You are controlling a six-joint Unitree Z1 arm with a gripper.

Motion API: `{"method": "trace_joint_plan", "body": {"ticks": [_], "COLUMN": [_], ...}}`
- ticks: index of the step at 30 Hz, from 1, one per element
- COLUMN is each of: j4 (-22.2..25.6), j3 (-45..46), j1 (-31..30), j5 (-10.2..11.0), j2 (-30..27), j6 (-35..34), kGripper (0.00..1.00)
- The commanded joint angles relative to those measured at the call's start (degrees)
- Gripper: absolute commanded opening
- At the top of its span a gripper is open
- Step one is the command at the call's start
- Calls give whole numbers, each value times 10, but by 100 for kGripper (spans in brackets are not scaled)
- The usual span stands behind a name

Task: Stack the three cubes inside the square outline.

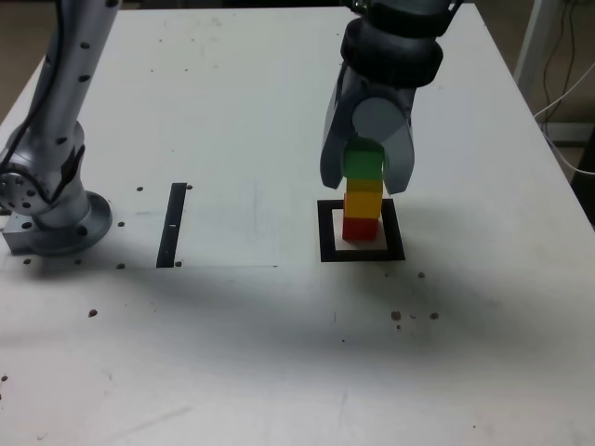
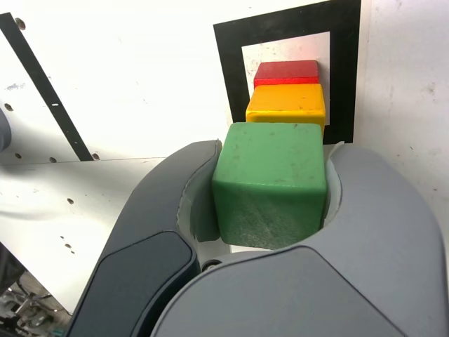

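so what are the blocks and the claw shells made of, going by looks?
Green block: likely painted wood, matte, with faint speckled scuffs and softly rounded edges; plastic is possible. Yellow block and red block: same flat, even colour, probably the same stuff. Claw: smooth grey moulded plastic, slight sheen, with a paler lining touching the green block.

The setting is a robotics laboratory or test bench. A white table [image 1: 279, 353] carries the bolted base [image 1: 58, 223] of a metal robot arm, black tape markings [image 1: 172, 226] and small mounting holes. Loose cables [image 1: 562, 102] hang beyond the table edge at the exterior view's right. No domestic furnishings are visible.
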Motion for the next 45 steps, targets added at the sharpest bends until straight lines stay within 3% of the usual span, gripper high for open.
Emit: {"method": "trace_joint_plan", "body": {"ticks": [1,10,12,16,18,32,39,45], "j4": [1,-7,-10,-15,-16,-28,-30,-29], "j3": [1,8,9,14,16,31,43,43], "j1": [2,6,7,9,10,11,11,4], "j5": [-4,-8,-9,-10,-10,-2,18,50], "j2": [7,14,15,16,15,-7,-47,-85], "j6": [4,12,14,19,20,19,14,14], "kGripper": [28,31,44,87,97,99,100,100]}}
